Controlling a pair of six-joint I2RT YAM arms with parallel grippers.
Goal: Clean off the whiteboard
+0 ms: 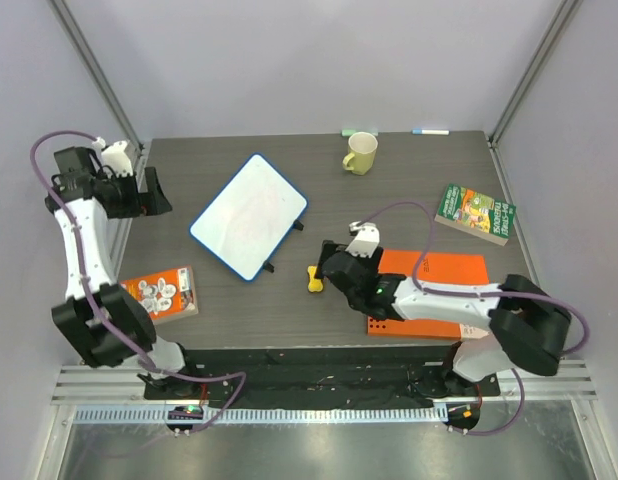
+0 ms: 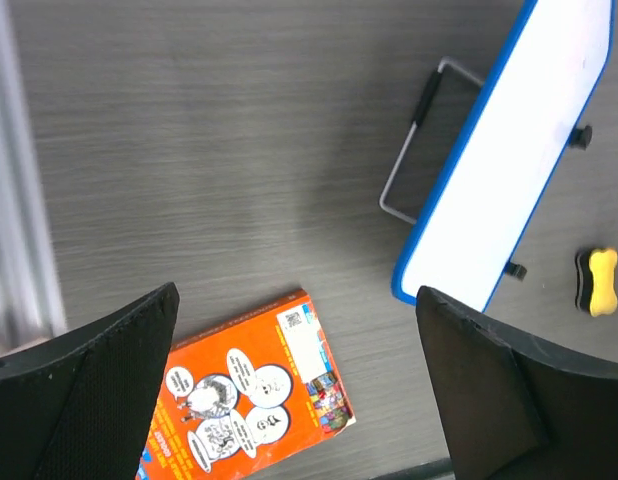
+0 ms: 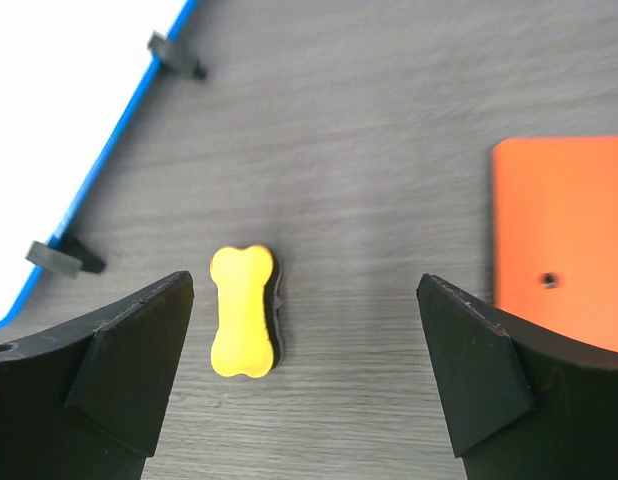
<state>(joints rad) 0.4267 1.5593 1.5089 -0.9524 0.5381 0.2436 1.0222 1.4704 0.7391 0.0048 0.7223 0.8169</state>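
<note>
The whiteboard [image 1: 249,215], white with a blue rim, lies tilted on the dark table left of centre; it also shows in the left wrist view [image 2: 529,140] and the right wrist view [image 3: 59,100]. A yellow bone-shaped eraser [image 1: 313,279] lies on the table just off the board's near right corner. My right gripper [image 1: 329,272] hovers over it, open, with the eraser [image 3: 245,311] between the jaws near the left finger and untouched. My left gripper [image 1: 154,192] is open and empty at the far left, apart from the board. The eraser [image 2: 596,281] shows at the right edge of the left wrist view.
An orange book [image 1: 161,293] lies near the front left, below my left gripper [image 2: 297,300]. A flat orange sheet [image 1: 429,290] lies under the right arm. A green book [image 1: 476,212] is at the right, a yellow mug [image 1: 360,153] and a marker [image 1: 430,131] at the back.
</note>
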